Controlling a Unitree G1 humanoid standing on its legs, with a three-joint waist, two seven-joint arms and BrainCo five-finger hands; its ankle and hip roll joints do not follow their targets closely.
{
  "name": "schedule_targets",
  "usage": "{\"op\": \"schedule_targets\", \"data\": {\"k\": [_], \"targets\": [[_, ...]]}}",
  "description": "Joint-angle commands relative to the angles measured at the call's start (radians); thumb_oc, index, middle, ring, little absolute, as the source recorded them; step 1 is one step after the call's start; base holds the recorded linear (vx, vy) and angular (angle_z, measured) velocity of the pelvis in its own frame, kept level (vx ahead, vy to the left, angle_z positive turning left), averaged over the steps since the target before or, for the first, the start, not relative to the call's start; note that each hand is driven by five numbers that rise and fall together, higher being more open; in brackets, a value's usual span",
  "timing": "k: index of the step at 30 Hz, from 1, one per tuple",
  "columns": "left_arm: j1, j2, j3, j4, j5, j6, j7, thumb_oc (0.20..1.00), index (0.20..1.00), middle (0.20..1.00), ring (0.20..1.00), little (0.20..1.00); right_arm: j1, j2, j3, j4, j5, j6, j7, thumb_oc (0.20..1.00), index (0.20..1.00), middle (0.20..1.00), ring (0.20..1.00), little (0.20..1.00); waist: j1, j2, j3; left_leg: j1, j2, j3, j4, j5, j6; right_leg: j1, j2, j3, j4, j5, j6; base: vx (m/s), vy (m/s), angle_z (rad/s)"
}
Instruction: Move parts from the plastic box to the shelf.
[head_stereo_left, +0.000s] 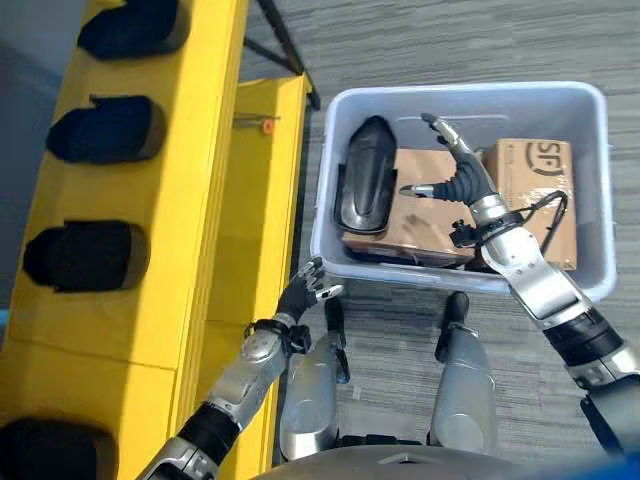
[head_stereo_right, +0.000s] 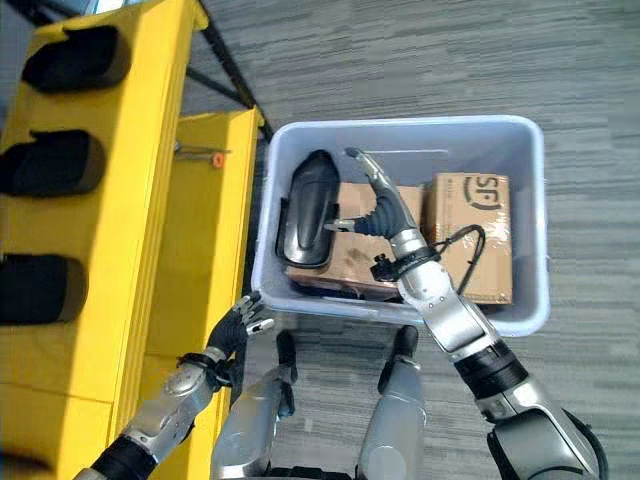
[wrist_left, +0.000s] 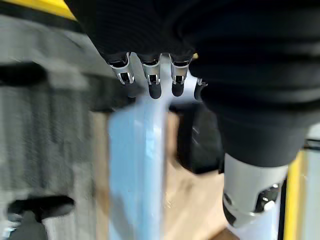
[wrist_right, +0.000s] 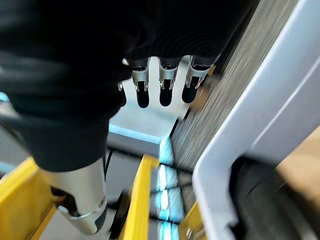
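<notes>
Right hand (head_stereo_left: 458, 178), fingers wide and empty over the box (head_stereo_left: 330, 230), could knock the part (head_stereo_left: 364, 175) aside when closing.

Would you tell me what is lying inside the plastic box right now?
Inside the plastic box lie a black part resting on a cardboard box and a second cardboard box; the open right hand hovers above, hiding whatever lies beneath.

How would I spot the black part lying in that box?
Find the pale blue plastic box on the grey floor beside the yellow shelf. At its shelf-side end a black part lies on a cardboard carton. It is the one glossy, curved dark piece among brown cartons.
</notes>
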Motion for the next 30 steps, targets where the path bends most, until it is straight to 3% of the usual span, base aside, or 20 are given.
{"op": "schedule_targets", "data": {"k": [1, 2, 3, 5, 6, 8, 10, 13, 17, 19, 21, 24, 27, 30], "targets": [[0.001, 0.013, -0.008, -0.094, -0.018, -0.052, -0.01, 1.0, 1.0, 1.0, 1.0, 1.0, -0.058, -0.031, 0.006, -0.027, -0.044, -0.101, 0.043, 1.0, 1.0, 1.0, 1.0, 1.0, -0.021, -0.028, -0.003, -0.005, 0.034, -0.013, 0.061, -0.021, -0.017, 0.091, 0.066, -0.097, -0.005, -0.053, -0.001, -0.15, -0.068, 0.28], [-0.001, 0.02, -0.016, -0.093, -0.018, -0.059, -0.007, 1.0, 1.0, 1.0, 1.0, 1.0, -0.095, -0.033, 0.015, -0.004, -0.065, -0.127, 0.058, 1.0, 1.0, 1.0, 1.0, 1.0, -0.005, -0.034, 0.008, -0.021, 0.032, -0.018, 0.077, -0.026, -0.014, 0.087, 0.06, -0.107, 0.004, -0.053, -0.001, -0.09, -0.129, 0.51], [-0.005, 0.028, -0.014, -0.101, -0.014, -0.051, -0.011, 1.0, 1.0, 1.0, 1.0, 1.0, -0.131, -0.038, 0.021, 0.018, -0.028, -0.097, 0.057, 1.0, 1.0, 1.0, 1.0, 1.0, 0.009, -0.037, 0.017, -0.035, 0.029, -0.024, 0.092, -0.029, -0.011, 0.081, 0.055, -0.116, 0.014, -0.054, 0.0, -0.08, -0.148, 0.59], [-0.007, 0.039, -0.022, -0.126, -0.021, -0.039, -0.026, 1.0, 1.0, 1.0, 1.0, 1.0, -0.204, -0.03, 0.042, 0.117, -0.03, -0.137, 0.073, 1.0, 1.0, 1.0, 1.0, 1.0, 0.035, -0.03, 0.035, -0.062, 0.025, -0.037, 0.106, -0.025, -0.008, 0.069, 0.056, -0.128, 0.028, -0.06, -0.006, -0.07, -0.103, 0.33], [-0.008, 0.042, -0.035, -0.133, -0.026, -0.042, -0.029, 1.0, 1.0, 1.0, 1.0, 1.0, -0.239, -0.028, 0.068, 0.138, -0.054, -0.125, 0.075, 1.0, 1.0, 1.0, 1.0, 1.0, 0.045, -0.023, 0.052, -0.079, 0.023, -0.042, 0.11, -0.018, -0.008, 0.052, 0.057, -0.131, 0.04, -0.06, -0.009, -0.08, -0.068, 0.1], [-0.02, 0.048, -0.05, -0.148, -0.037, -0.037, -0.033, 1.0, 1.0, 1.0, 1.0, 1.0, -0.311, 0.002, 0.074, 0.272, 0.04, -0.045, -0.041, 1.0, 1.0, 1.0, 1.0, 1.0, 0.07, -0.009, 0.055, -0.128, 0.021, -0.054, 0.1, 0.0, -0.008, 0.006, 0.057, -0.137, 0.058, -0.066, -0.016, -0.08, -0.069, 0.06], [-0.014, 0.047, -0.06, -0.158, -0.037, -0.039, -0.039, 1.0, 1.0, 1.0, 1.0, 1.0, -0.356, 0.013, 0.055, 0.402, 0.008, -0.074, -0.047, 1.0, 1.0, 1.0, 1.0, 1.0, 0.088, 0.004, 0.055, -0.149, 0.012, -0.071, 0.096, -0.008, -0.017, -0.018, 0.047, -0.14, 0.084, -0.094, -0.007, 0.0, -0.028, 0.01], [-0.009, 0.043, -0.069, -0.157, -0.04, -0.044, -0.032, 1.0, 1.0, 1.0, 1.0, 1.0, -0.386, 0.017, 0.065, 0.475, -0.048, -0.078, -0.042, 1.0, 1.0, 1.0, 1.0, 1.0, 0.103, 0.018, 0.055, -0.177, 0.007, -0.076, 0.088, 0.005, -0.018, -0.054, 0.036, -0.144, 0.102, -0.096, -0.007, -0.01, 0.002, -0.02], [-0.003, 0.036, -0.075, -0.151, -0.033, -0.05, -0.041, 1.0, 1.0, 1.0, 1.0, 1.0, -0.408, 0.021, 0.08, 0.536, -0.013, -0.057, -0.045, 1.0, 1.0, 1.0, 1.0, 1.0, 0.114, 0.031, 0.055, -0.209, 0.005, -0.077, 0.079, 0.017, -0.021, -0.088, 0.029, -0.149, 0.117, -0.099, -0.011, 0.0, -0.004, 0.0], [0.004, 0.032, -0.073, -0.147, -0.029, -0.056, -0.053, 1.0, 1.0, 1.0, 1.0, 1.0, -0.411, 0.03, 0.077, 0.565, 0.084, -0.013, -0.099, 1.0, 1.0, 1.0, 1.0, 1.0, 0.117, 0.041, 0.055, -0.238, 0.005, -0.073, 0.078, 0.024, -0.024, -0.122, 0.025, -0.148, 0.132, -0.102, -0.014, 0.0, -0.001, 0.09], [0.007, 0.029, -0.069, -0.143, -0.032, -0.062, -0.068, 1.0, 1.0, 1.0, 1.0, 1.0, -0.398, 0.033, 0.058, 0.594, 0.057, -0.023, -0.069, 1.0, 1.0, 1.0, 1.0, 1.0, 0.114, 0.048, 0.055, -0.26, 0.005, -0.071, 0.08, 0.025, -0.025, -0.148, 0.025, -0.145, 0.143, -0.105, -0.017, 0.0, 0.004, 0.08], [0.001, 0.025, -0.068, -0.147, -0.041, -0.05, -0.067, 1.0, 1.0, 1.0, 1.0, 1.0, -0.404, 0.03, 0.07, 0.629, -0.001, 0.015, -0.067, 1.0, 1.0, 1.0, 1.0, 1.0, 0.114, 0.059, 0.055, -0.281, 0.001, -0.067, 0.093, 0.021, -0.025, -0.174, 0.022, -0.139, 0.158, -0.109, -0.022, 0.0, 0.002, 0.02], [-0.005, 0.024, -0.079, -0.134, -0.052, -0.052, -0.075, 1.0, 1.0, 1.0, 1.0, 1.0, -0.468, -0.006, 0.129, 0.705, -0.309, -0.006, -0.163, 1.0, 1.0, 1.0, 1.0, 1.0, 0.12, 0.07, 0.055, -0.306, -0.001, -0.069, 0.108, 0.018, -0.025, -0.197, 0.018, -0.139, 0.176, -0.116, -0.026, 0.01, -0.001, 0.01], [-0.009, 0.025, -0.09, -0.117, -0.049, -0.064, -0.08, 1.0, 1.0, 1.0, 1.0, 1.0, -0.538, -0.052, 0.218, 0.723, -0.47, 0.072, -0.177, 1.0, 1.0, 1.0, 1.0, 1.0, 0.124, 0.075, 0.055, -0.321, -0.003, -0.071, 0.105, 0.023, -0.027, -0.212, 0.019, -0.138, 0.175, -0.11, -0.02, -0.01, 0.003, 0.05]]}}
